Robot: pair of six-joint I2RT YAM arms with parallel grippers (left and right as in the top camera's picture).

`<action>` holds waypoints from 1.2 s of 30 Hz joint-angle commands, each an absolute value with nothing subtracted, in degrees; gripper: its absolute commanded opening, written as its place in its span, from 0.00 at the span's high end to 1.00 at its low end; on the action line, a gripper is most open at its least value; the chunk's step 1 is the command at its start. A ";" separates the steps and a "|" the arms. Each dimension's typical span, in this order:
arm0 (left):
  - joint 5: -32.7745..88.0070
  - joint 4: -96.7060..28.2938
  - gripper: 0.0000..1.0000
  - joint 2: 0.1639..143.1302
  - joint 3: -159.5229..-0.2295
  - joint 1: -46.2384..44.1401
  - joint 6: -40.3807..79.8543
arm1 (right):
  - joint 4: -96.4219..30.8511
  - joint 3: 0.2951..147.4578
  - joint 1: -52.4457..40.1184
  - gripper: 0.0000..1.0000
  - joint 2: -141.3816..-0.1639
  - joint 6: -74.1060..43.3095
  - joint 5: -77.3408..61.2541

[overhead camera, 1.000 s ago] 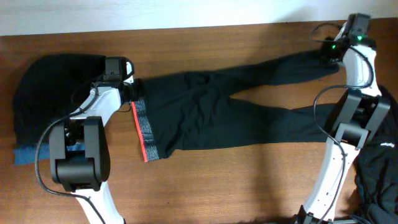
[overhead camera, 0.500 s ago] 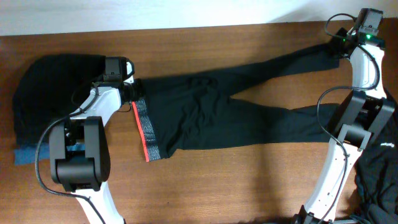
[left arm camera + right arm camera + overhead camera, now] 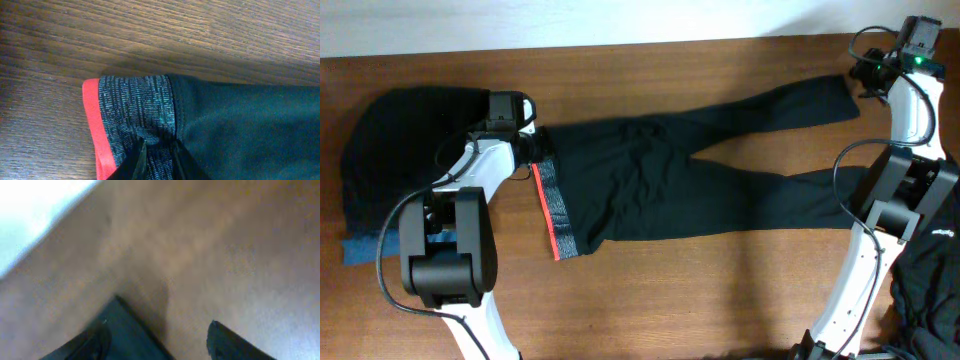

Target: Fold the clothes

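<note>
left gripper [image 3: 157, 146] pinches waistband [image 3: 135, 105], right gripper [image 3: 160, 342] gapes

left fingers are clamped on the speckled, red-edged waistband; right fingers stand apart just beyond the upper leg's cuff [image 3: 131, 334], holding nothing; the leggings [image 3: 660, 180] lie spread flat across the table [image 3: 670, 300]

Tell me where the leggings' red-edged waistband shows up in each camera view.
Overhead: the waistband is a vertical strip left of centre, red edge on its left.
Left wrist: lower middle, red edge at left, pinched by the left gripper.
Right wrist: not in it; only a blurred black cloth corner at the bottom.
Shared landmark: the wooden table.
</note>
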State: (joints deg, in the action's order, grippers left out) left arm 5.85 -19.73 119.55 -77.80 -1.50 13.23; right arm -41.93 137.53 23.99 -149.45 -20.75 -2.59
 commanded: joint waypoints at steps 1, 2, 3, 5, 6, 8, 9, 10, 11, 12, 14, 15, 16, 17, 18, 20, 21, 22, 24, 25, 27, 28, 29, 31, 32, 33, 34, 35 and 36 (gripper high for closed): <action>6.26 -21.74 0.82 122.96 -75.99 -1.50 13.19 | -47.24 138.65 24.43 0.28 -149.32 -19.73 -2.79; 6.26 -21.74 0.82 122.96 -75.99 -1.50 13.19 | -50.04 138.65 24.51 0.23 -149.32 -19.18 -2.85; 6.26 -21.74 0.82 122.96 -75.99 -1.50 13.19 | -52.14 138.65 24.53 0.22 -149.32 -17.91 -3.11; 6.26 -21.74 0.82 122.96 -75.99 -1.50 13.19 | -56.66 138.65 24.51 0.21 -149.32 -14.83 -3.18; 6.26 -21.74 0.82 122.96 -75.99 -1.50 13.19 | -58.02 138.61 24.51 0.21 -149.32 -13.39 -3.18; 6.24 -21.74 0.81 122.96 -75.99 -1.50 13.17 | -59.70 138.39 24.45 0.20 -149.32 -10.79 -3.18; 6.26 -21.74 0.82 122.96 -75.99 -1.50 13.17 | -60.18 138.28 24.45 0.20 -149.32 -10.07 -3.18; 6.24 -21.74 0.81 122.96 -75.99 -1.50 13.17 | -60.42 138.17 24.45 0.20 -149.32 -9.63 -3.18; 6.26 -21.74 0.81 122.96 -75.99 -1.50 13.17 | -60.49 138.17 24.45 0.20 -149.32 -9.63 -3.18; 6.26 -21.74 0.81 122.96 -75.99 -1.50 13.17 | -60.47 138.17 24.45 0.20 -149.34 -9.65 -3.22; 6.26 -21.74 0.82 122.96 -75.99 -1.50 13.17 | -60.10 138.17 24.38 0.20 -149.32 -9.67 -3.42; 6.24 -21.74 0.81 122.96 -75.99 -1.50 13.17 | -60.01 138.17 24.40 0.20 -149.34 -9.65 -3.90; 6.24 -21.74 0.81 122.96 -75.99 -1.50 13.17 | -59.94 138.17 24.40 0.22 -149.34 -9.65 -4.36; 6.24 -21.74 0.82 122.96 -75.99 -1.50 13.17 | -59.88 138.17 24.40 0.26 -149.34 -9.65 -4.60; 6.24 -21.71 0.81 122.96 -75.99 -1.50 13.17 | -59.86 138.17 24.40 0.30 -149.36 -9.65 -4.73; 6.24 -21.71 0.81 122.96 -75.99 -1.50 13.17 | -59.88 138.17 24.34 0.50 -149.36 -9.65 -4.69; 6.22 -21.71 0.81 122.96 -75.99 -1.50 13.17 | -59.88 138.17 24.29 0.53 -149.36 -9.65 -4.71; 6.22 -21.69 0.81 122.96 -75.99 -1.50 13.17 | -59.88 138.17 24.29 0.53 -149.36 -9.65 -4.71; 6.24 -21.71 0.81 122.96 -75.99 -1.50 13.17 | -59.90 138.17 24.29 0.57 -149.36 -9.65 -4.71; 6.24 -21.71 0.81 122.96 -75.99 -1.50 13.17 | -59.92 138.17 24.29 0.63 -149.36 -9.65 -4.71; 6.24 -21.71 0.81 122.96 -75.99 -1.50 13.19 | -59.94 138.17 24.29 0.87 -149.36 -9.65 -4.71; 6.24 -21.71 0.81 122.96 -75.99 -1.50 13.17 | -60.03 138.17 24.29 0.95 -149.36 -9.65 -4.71; 6.24 -21.69 0.81 122.96 -75.99 -1.50 13.17 | -60.05 138.17 24.29 0.96 -149.36 -9.65 -4.73; 6.24 -21.69 0.81 122.96 -75.99 -1.50 13.19 | -60.14 138.17 24.29 0.96 -149.36 -9.63 -5.21; 6.24 -21.71 0.81 122.96 -75.99 -1.50 13.17 | -60.20 138.17 24.29 0.96 -149.36 -9.61 -5.65; 6.24 -21.71 0.81 122.96 -75.99 -1.50 13.17 | -60.29 138.19 24.29 0.96 -149.34 -9.63 -5.80; 6.24 -21.71 0.81 122.96 -75.99 -1.50 13.17 | -60.42 138.23 24.29 0.96 -149.27 -9.63 -5.80; 6.24 -21.69 0.81 122.96 -75.99 -1.50 13.17 | -60.51 138.30 24.27 0.96 -149.18 -9.63 -5.82; 6.24 -21.69 0.82 122.96 -75.99 -1.50 13.17 | -60.62 138.34 24.21 0.96 -149.16 -9.61 -5.87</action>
